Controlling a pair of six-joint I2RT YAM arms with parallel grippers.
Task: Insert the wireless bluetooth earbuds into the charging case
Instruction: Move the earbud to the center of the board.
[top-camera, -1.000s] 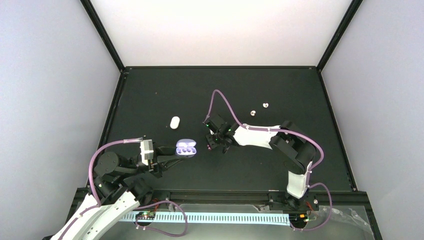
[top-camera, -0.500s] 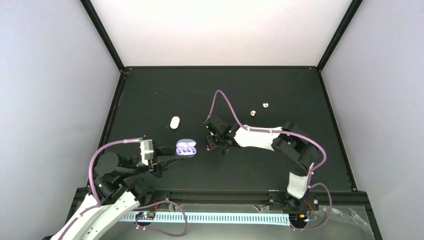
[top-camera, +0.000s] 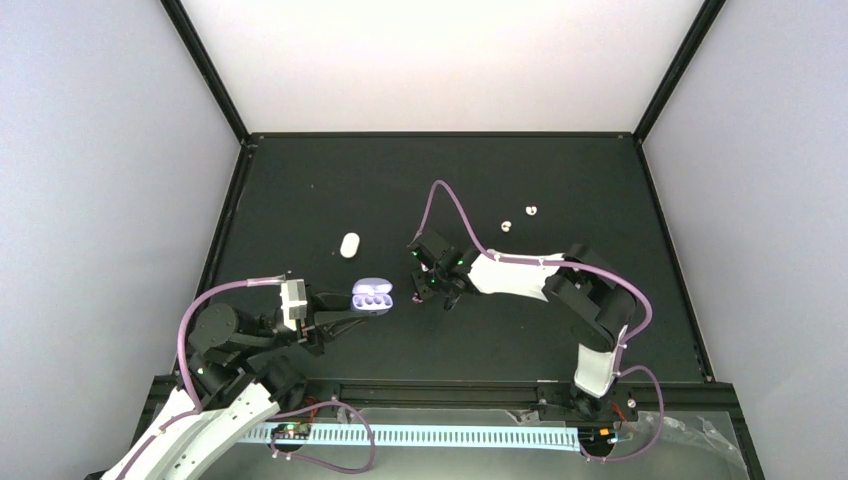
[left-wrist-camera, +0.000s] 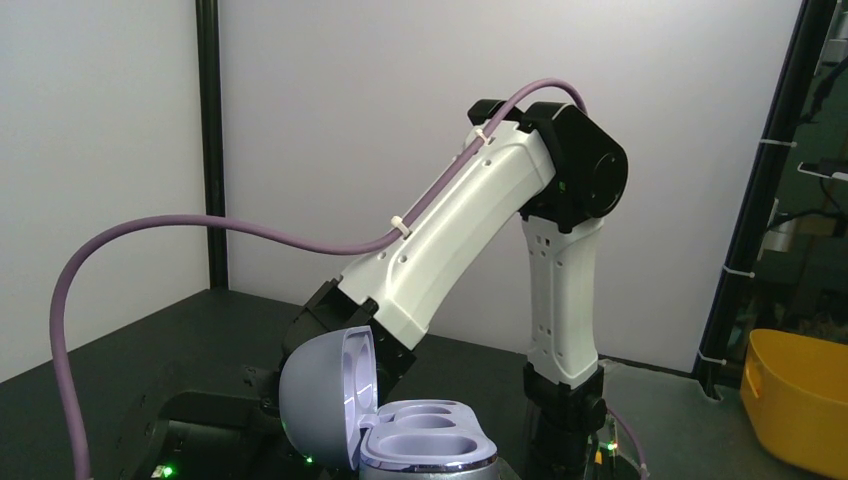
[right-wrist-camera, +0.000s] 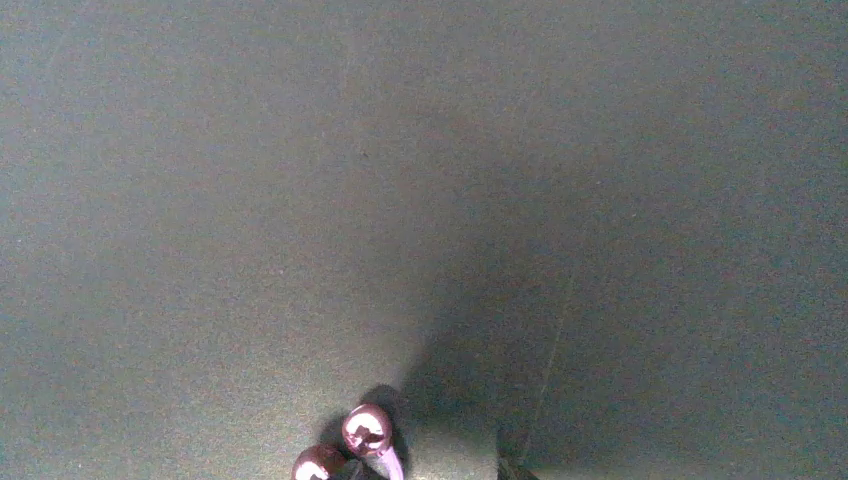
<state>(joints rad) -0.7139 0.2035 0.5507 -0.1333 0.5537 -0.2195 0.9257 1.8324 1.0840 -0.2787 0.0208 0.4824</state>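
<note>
- Black table: left gripper clamps the open purple charging case.
- Right gripper at its 3 o'clock; jaw state unclear.
- 2 purple earbuds lie near it.

Place: a robotics lab test cell.
Desk: a matte black desk, boxed in like a booth.
Around the desk: plain white panels on three sides, joined by black frame posts.
Near edge of the desk: two white-and-black robot arms, the left arm and the right arm, mounted side by side and trailing purple cables.
Just below that edge: a pale slotted cable strip.
Beyond the desk's frame: a yellow bin beside cable-tied wiring, seen from the left wrist.
</note>
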